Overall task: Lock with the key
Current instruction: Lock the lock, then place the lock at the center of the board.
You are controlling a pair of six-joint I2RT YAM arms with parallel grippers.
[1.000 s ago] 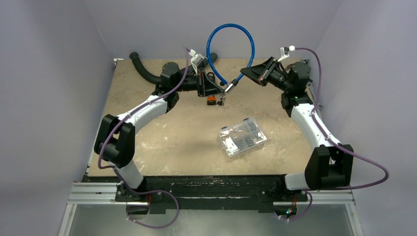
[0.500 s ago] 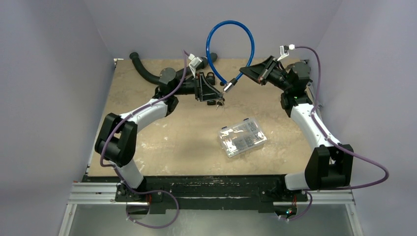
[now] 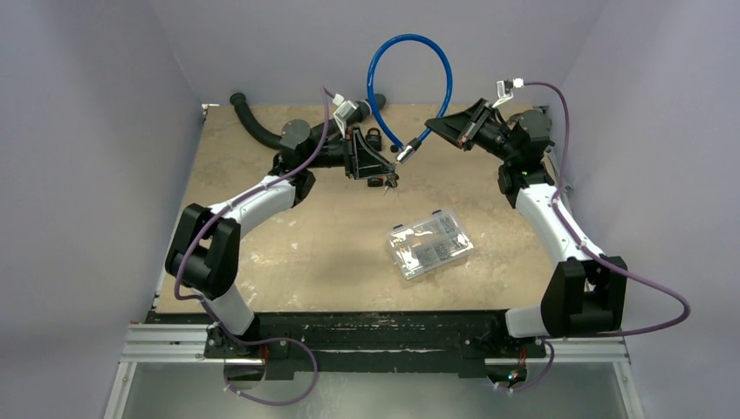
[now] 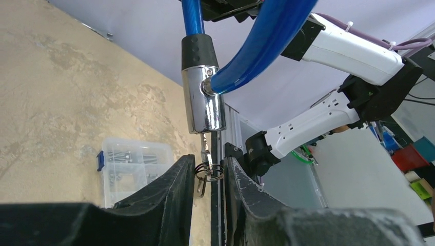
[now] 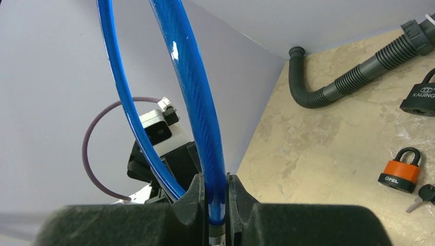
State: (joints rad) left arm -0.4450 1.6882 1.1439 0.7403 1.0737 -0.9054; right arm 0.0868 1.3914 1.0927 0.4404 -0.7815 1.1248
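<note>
A blue cable lock [image 3: 410,37] loops up above the back of the table. Its chrome lock cylinder [image 4: 203,102] hangs end down in the left wrist view, with a key [image 4: 206,154] in its lower end. A key ring [image 4: 210,172] hangs from the key between my left gripper's fingers. My left gripper [image 4: 209,171] is closed on the ring just below the cylinder; it also shows in the top view [image 3: 387,177]. My right gripper [image 5: 215,187] is shut on the blue cable [image 5: 197,102] near its end.
A clear plastic box [image 3: 429,244] of screws lies mid-table. A black corrugated hose [image 3: 262,131] lies at the back left. An orange padlock [image 5: 400,171], a loose key [image 5: 423,195] and a black padlock [image 5: 420,97] lie on the table near the left gripper.
My left gripper has shifted only a little and lies under the cylinder. The right arm and the cable have barely moved.
</note>
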